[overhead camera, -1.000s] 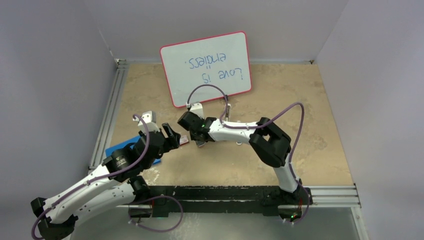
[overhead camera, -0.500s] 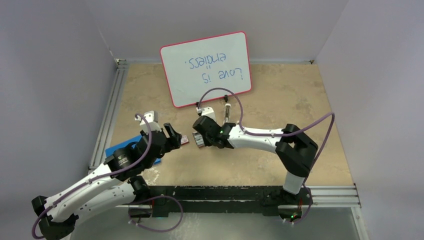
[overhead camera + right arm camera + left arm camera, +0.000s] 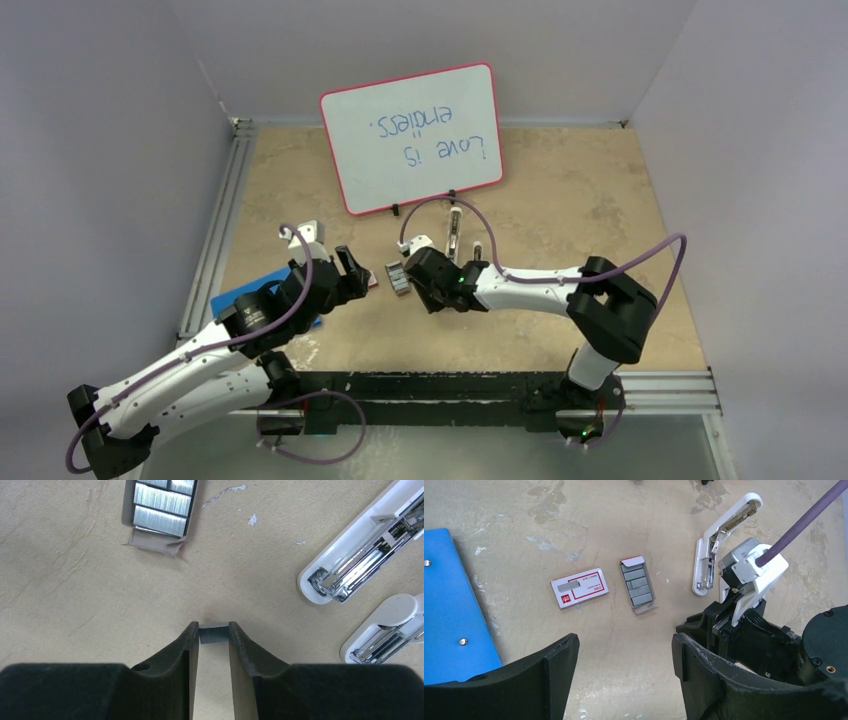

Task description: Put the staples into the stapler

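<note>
Pinching a short strip of staples (image 3: 214, 634) in the closed jaws of the right gripper (image 3: 214, 628), low centre of its frame; open stapler (image 3: 362, 550) up and right, long axis slanting toward the upper-right corner, channel exposed. Left gripper (image 3: 625, 645) spread, empty, farther off. Beyond, tray (image 3: 152, 542) upper left, tan surface (image 3: 75, 590), whiteboard (image 3: 412, 135).

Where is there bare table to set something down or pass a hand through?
Free: the right of the table, beyond the right arm, and the back-left patch between rail and whiteboard. Crowded: the centre, where staple tray, red box and stapler lie close together.
</note>
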